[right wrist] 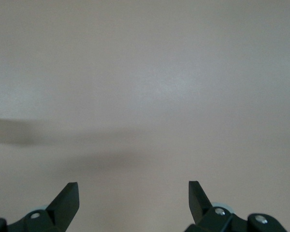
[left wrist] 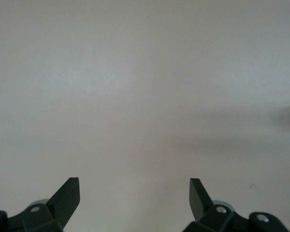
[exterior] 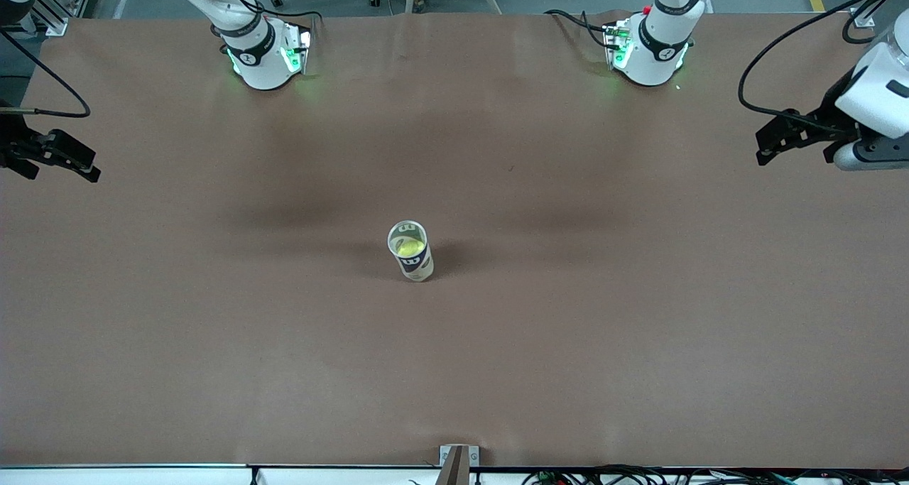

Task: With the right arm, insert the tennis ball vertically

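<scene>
Ball [exterior: 410, 246] already seated in upright can [exterior: 412, 252] mid-desk; right gripper [right wrist: 133, 193] spread, empty, over its end edge, left gripper [left wrist: 134, 191] likewise spread, waiting at its edge; best kept clear, can undisturbed.

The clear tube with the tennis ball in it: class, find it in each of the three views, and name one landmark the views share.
Front view: the clear tube stands upright mid-table, with the tennis ball inside.
Left wrist view: not in it; only the open left pincer over bare table.
Right wrist view: just a sliver of it at the left edge; otherwise only the open right pincer.
Shared landmark: the brown table.
</scene>
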